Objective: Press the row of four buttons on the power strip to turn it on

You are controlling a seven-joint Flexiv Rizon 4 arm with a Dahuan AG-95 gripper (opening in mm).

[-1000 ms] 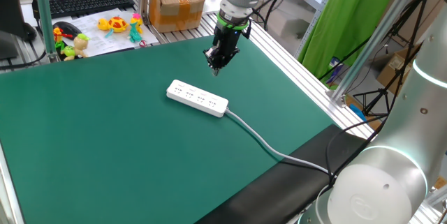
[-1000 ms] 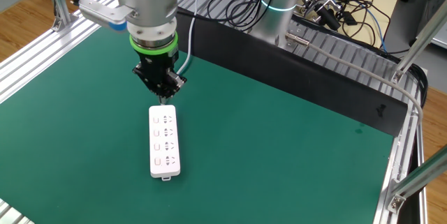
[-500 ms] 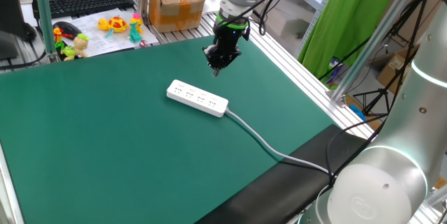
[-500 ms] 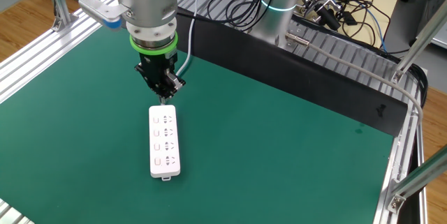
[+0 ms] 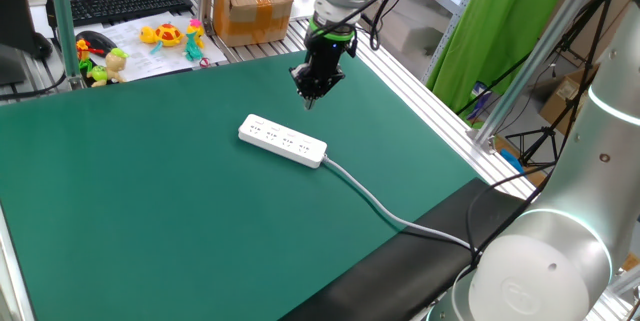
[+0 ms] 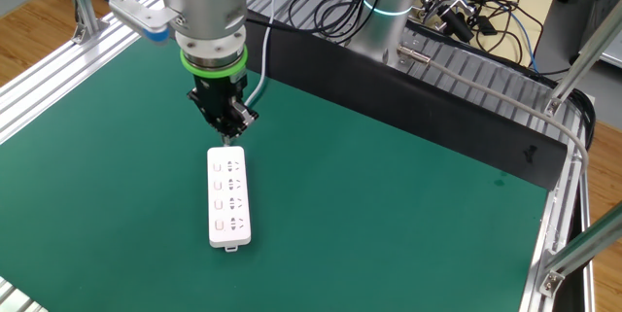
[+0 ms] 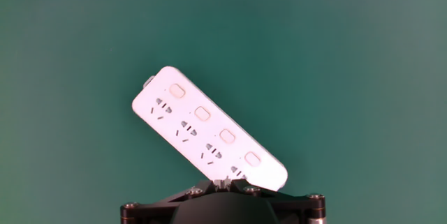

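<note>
The power strip (image 5: 283,141) (image 6: 229,198) (image 7: 207,129) is a long white bar lying flat on the green mat, its grey-white cable (image 5: 370,198) trailing from one end. The four buttons (image 7: 213,128) run in a line along its top face, one beside each socket cluster. My gripper (image 5: 309,102) (image 6: 230,138) (image 7: 222,181) hangs above the strip near its cable end, not touching it. In the hand view the fingertips meet with no gap, shut on nothing.
Behind the mat stand a cardboard box (image 5: 253,6), a black keyboard (image 5: 120,5) and small toys (image 5: 160,34). Aluminium rails (image 5: 420,101) border the mat. My arm's base (image 6: 387,11) and loose cables (image 6: 466,6) sit beyond the mat's black edge.
The gripper has held still for the last half second. The strip has not moved.
</note>
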